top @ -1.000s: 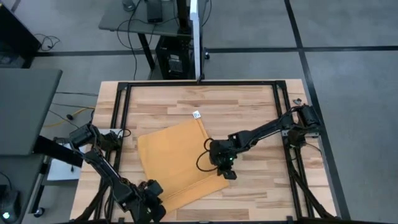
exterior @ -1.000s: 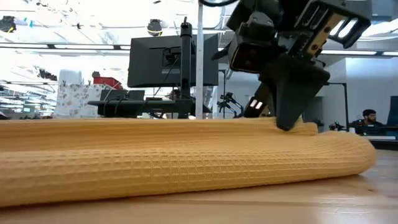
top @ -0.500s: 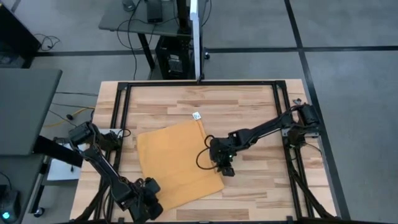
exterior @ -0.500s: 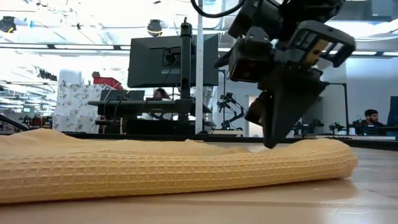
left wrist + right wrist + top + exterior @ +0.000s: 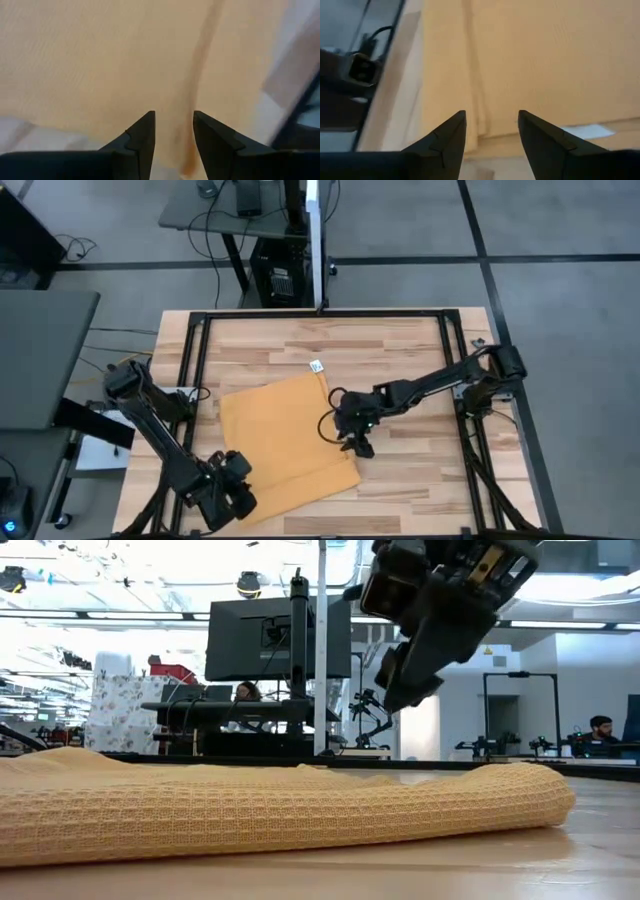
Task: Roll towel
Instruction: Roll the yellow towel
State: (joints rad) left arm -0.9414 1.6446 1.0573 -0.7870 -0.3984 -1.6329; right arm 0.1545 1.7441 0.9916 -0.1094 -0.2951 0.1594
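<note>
The mustard-orange towel [image 5: 285,440] lies flat on the wooden table, and its small white tag [image 5: 317,365] sticks out at the far corner. Its near edge is folded over into a low, thick fold [image 5: 300,810] that rests on the table. My left gripper [image 5: 238,470] hovers open over the towel's near-left corner, with cloth [image 5: 100,65] beyond its fingers [image 5: 174,125]. My right gripper [image 5: 358,446] stands open above the towel's right edge, clear of the cloth in the low view [image 5: 400,690]. In its wrist view [image 5: 491,122] the fold line shows beyond its fingers.
Black frame rails run along the table's left [image 5: 185,380] and right [image 5: 460,380] sides. Bare wood shows at the far side [image 5: 330,340] and to the right of the towel [image 5: 420,450]. Beyond the table are a monitor [image 5: 280,635] and a seated person [image 5: 595,730].
Both grippers have opened and let go of the towel's folded near edge. My right gripper has risen clear of the cloth and moved a little toward the far edge. The raised fold has sunk down and now lies lower on the table.
</note>
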